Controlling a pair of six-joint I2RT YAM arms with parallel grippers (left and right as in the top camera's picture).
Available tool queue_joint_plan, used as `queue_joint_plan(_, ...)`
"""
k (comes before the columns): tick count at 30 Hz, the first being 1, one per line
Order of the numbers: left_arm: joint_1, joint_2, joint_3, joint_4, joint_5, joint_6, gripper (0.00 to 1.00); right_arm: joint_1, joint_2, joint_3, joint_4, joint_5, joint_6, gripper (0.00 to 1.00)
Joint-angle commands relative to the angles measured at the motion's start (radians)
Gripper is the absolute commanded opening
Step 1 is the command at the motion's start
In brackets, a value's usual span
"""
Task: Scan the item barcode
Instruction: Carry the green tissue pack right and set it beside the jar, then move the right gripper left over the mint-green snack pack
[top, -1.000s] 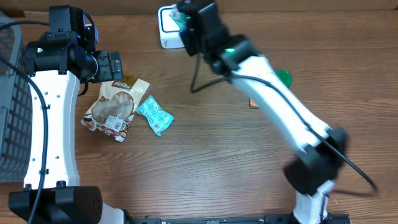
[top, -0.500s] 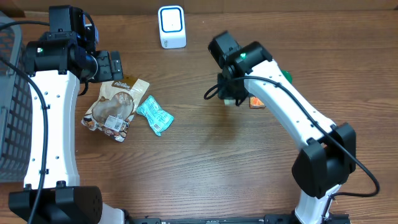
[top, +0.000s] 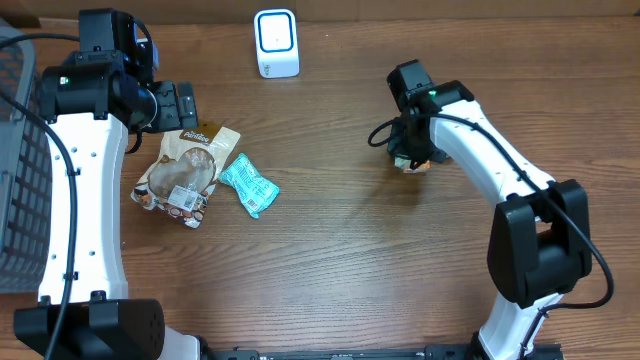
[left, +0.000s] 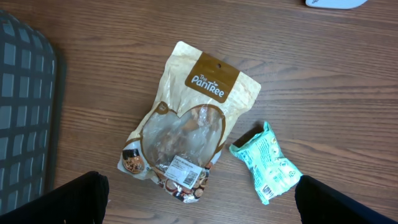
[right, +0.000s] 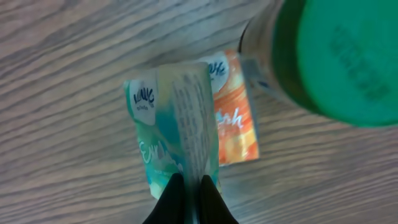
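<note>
Whereas a second ago the right arm reached up to the white scanner (top: 277, 42) with its load held at the scanner's face, it has since swung away, and the right gripper (top: 412, 155) now hangs well to the right of the scanner and nearer the robot. Its jaws are pinched fully together on the lower edge of a teal sachet (right: 177, 124), which stands up from the fingertips in the wrist view. The sachet is in front of an orange sachet (right: 233, 127) and beside a green-lidded jar (right: 336, 56); whether it touches the table cannot be told. Leaving the scanner suggests the pass for this item is over and it is being brought to the sorted side, though no picture proves a read. Left of the scanner, the left gripper (top: 178, 104) has not moved. It is spread wide and empty above a snack pouch (left: 189, 134) and a small teal packet (left: 267, 163), probably the next candidates.
</note>
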Motion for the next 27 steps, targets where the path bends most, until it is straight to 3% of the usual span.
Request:
queue_joint_plan(1, 0.001, -0.013, 0.012, 0.001, 0.005, -0.01, 1.0, -0.025, -0.011, -0.006, 0.003, 0.01, -0.02, 0.04)
queue_joint_plan(2, 0.001, -0.013, 0.012, 0.001, 0.005, -0.01, 0.99, -0.033, -0.011, -0.006, -0.001, 0.009, -0.029, 0.05)
queue_joint_plan(3, 0.001, -0.013, 0.012, 0.002, 0.005, -0.01, 1.0, -0.038, -0.011, -0.006, -0.006, 0.009, -0.032, 0.18)
queue_joint_plan(4, 0.001, -0.013, 0.012, 0.002, 0.005, -0.01, 1.0, -0.043, -0.011, -0.005, -0.019, 0.008, -0.035, 0.44)
queue_joint_plan(6, 0.001, -0.013, 0.012, 0.001, 0.005, -0.01, 1.0, -0.043, -0.011, 0.007, -0.041, 0.006, -0.035, 0.54)
queue_joint_plan(11, 0.001, -0.013, 0.012, 0.001, 0.005, -0.01, 1.0, -0.037, -0.013, 0.121, -0.151, -0.015, -0.038, 0.56)
queue_joint_plan(15, 0.001, -0.013, 0.012, 0.002, 0.005, -0.01, 0.99, -0.014, -0.013, 0.249, -0.205, -0.164, -0.095, 0.57)
queue_joint_plan(20, 0.001, -0.013, 0.012, 0.001, 0.005, -0.01, 1.0, 0.042, -0.011, 0.286, -0.12, -0.407, -0.113, 0.57)
queue_joint_plan(27, 0.001, -0.013, 0.012, 0.001, 0.005, -0.01, 1.0, 0.174, 0.051, 0.248, 0.052, -0.5, -0.106, 0.62)
